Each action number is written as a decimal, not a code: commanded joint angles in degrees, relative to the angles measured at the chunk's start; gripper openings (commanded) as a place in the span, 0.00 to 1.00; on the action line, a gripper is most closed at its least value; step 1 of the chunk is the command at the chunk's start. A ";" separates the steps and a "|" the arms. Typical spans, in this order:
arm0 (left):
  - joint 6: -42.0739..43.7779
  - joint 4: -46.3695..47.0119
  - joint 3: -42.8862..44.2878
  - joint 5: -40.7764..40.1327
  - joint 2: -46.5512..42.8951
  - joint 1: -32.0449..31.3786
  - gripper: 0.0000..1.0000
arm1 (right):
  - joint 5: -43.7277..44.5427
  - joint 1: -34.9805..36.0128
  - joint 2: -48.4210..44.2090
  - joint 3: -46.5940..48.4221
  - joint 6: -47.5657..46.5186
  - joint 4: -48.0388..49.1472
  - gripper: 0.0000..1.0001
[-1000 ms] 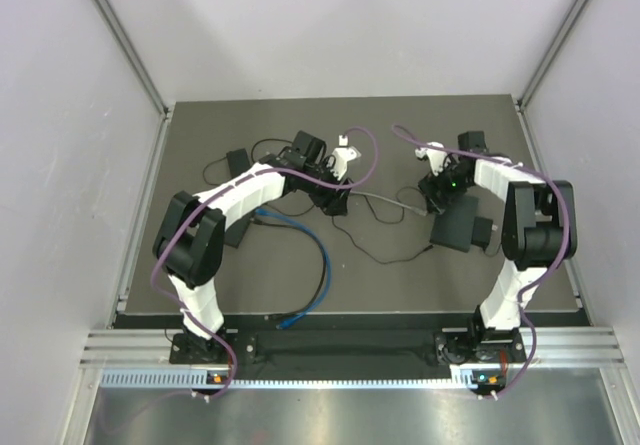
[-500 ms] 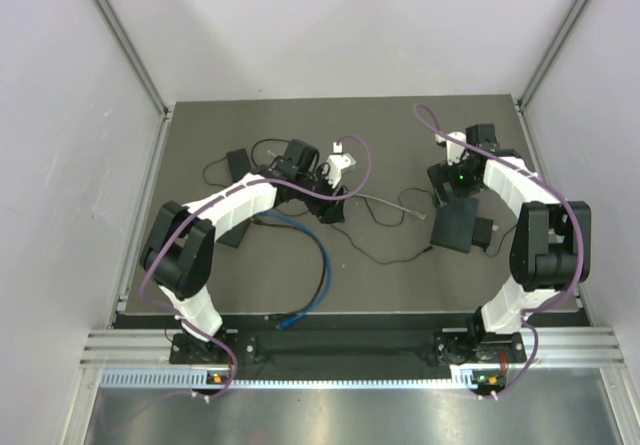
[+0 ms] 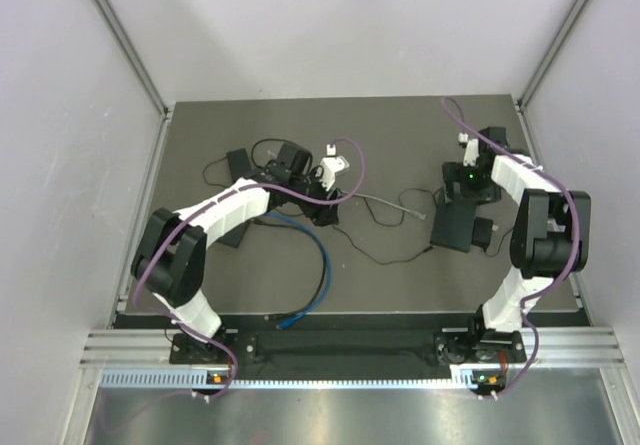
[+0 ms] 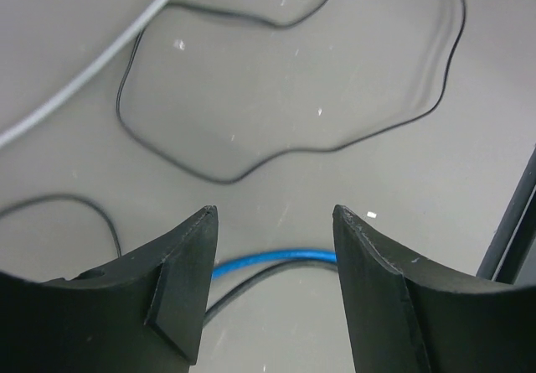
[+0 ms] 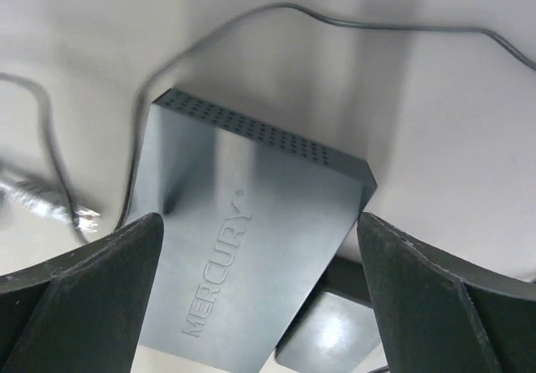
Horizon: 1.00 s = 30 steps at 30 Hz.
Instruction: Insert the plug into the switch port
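Note:
The switch is a dark metal box marked MERCURY, lying flat at the right of the mat; it fills the right wrist view. The grey cable ends in a clear plug, which lies on the mat just left of the switch and also shows in the right wrist view. My right gripper is open wide and empty, above the switch's far end. My left gripper is open and empty, over a blue cable mid-mat. The switch's ports are not visible.
A black power adapter sits against the switch's right side. A thin black wire loops across the mat's middle. The blue cable curves toward the front edge. Small black boxes lie at the left.
My left arm has drawn back to the left and its gripper has shifted slightly left. My right gripper has moved right, away from the plug.

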 commanded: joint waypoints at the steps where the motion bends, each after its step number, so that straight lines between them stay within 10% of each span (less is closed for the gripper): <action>1: 0.17 2.39 -1.72 1.16 -3.45 1.55 0.62 | -4.11 3.50 -7.36 -1.43 -3.89 3.20 0.96; 14: -1.06 1.51 -1.90 2.83 -3.99 4.46 0.61 | 0.20 15.63 -9.14 -5.92 -12.16 -1.19 0.46; 30: -1.06 2.48 -1.81 4.59 -1.96 4.81 0.60 | 12.58 20.55 -11.94 -16.03 -21.12 -0.05 0.31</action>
